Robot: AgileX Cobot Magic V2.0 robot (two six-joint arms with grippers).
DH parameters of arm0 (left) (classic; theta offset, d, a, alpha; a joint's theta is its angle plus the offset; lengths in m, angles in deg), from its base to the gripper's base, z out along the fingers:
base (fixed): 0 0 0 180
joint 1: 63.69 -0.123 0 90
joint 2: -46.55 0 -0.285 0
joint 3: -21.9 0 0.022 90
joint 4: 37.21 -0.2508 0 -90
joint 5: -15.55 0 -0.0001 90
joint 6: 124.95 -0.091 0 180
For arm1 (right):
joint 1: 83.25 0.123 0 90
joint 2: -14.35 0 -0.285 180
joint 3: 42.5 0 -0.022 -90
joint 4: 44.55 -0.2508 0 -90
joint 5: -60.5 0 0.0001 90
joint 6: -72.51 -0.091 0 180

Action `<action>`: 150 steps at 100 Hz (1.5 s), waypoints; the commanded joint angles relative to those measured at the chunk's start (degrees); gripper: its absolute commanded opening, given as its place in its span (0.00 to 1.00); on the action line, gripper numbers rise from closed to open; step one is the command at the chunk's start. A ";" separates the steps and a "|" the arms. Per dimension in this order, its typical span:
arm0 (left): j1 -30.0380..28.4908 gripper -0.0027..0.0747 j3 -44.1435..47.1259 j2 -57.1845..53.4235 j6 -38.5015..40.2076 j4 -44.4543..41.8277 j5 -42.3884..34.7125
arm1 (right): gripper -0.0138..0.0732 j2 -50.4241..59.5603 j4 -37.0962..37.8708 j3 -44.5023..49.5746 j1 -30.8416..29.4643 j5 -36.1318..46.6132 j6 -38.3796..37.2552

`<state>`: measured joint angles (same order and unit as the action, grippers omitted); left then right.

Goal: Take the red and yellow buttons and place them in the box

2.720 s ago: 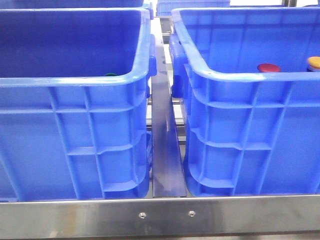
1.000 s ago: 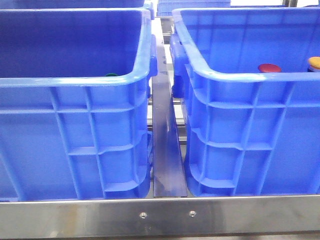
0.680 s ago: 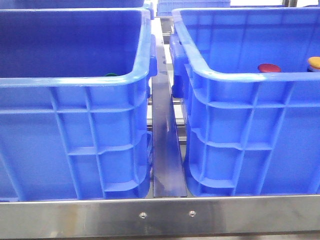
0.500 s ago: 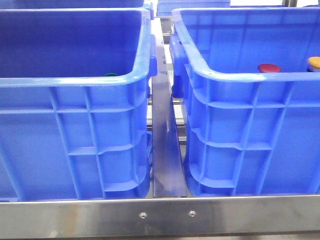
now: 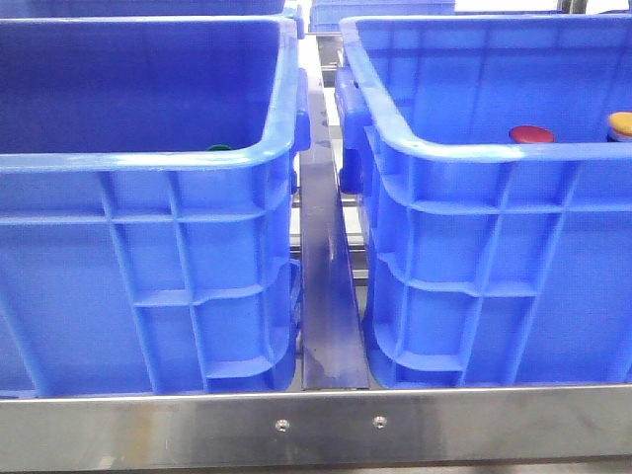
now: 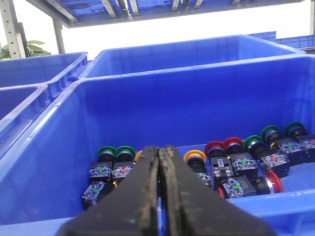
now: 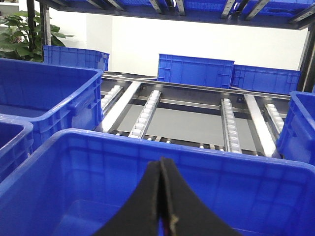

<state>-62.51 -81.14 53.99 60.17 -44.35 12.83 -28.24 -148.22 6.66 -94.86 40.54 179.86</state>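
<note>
- We see two blue crates side by side in front view; the right crate (image 5: 474, 247) is our landmark. Its thick rolled rim stands just beside the left crate (image 5: 148, 257), a steel rail (image 5: 331, 296) running between them.
- Red button (image 5: 531, 134) and yellow button (image 5: 620, 122) peek over the right crate's near rim, caps up, long axis approx. upright; yellow sits right of red.
- Left pincer (image 6: 158, 162): fingers pressed together, nothing btwn them, above a crate holding rows of buttons (image 6: 231, 167) lying on their sides.
- Right pincer (image 7: 162, 169): pressed together too, over a bare-looking crate (image 7: 74, 162).
- Beyond it: roller conveyor (image 7: 187, 118), shelving, more crates.
- Steel bench edge (image 5: 316, 425) fronts the right crate.
</note>
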 commanded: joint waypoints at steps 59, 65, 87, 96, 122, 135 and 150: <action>-0.05 0.01 3.22 -1.59 0.08 0.64 -4.72 | 0.09 4.27 28.75 -1.56 -0.08 -5.19 -26.84; -0.05 0.01 3.22 -1.59 0.08 0.64 -4.72 | 0.09 5.94 35.38 -1.56 -0.08 -4.02 -33.01; -0.05 0.01 3.22 -1.59 0.08 0.64 -4.72 | 0.09 13.65 57.62 -1.56 0.20 -1.70 -53.46; -0.05 0.01 3.22 -1.59 0.08 0.64 -4.72 | 0.09 16.43 65.42 -1.56 1.91 -1.70 -61.94; -0.05 0.01 3.22 -1.59 0.08 0.64 -4.72 | 0.09 21.95 93.59 4.55 13.22 9.41 -90.84; -0.05 0.01 3.22 -1.59 0.08 0.64 -4.72 | 0.09 23.52 100.97 10.18 18.05 16.19 -98.86; -0.05 0.01 3.22 -1.59 0.08 0.64 -4.72 | 0.09 24.52 101.02 15.41 18.84 21.35 -99.42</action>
<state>-62.51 -81.14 53.99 60.17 -44.35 12.83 -3.76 -48.44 21.14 -76.22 53.77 81.54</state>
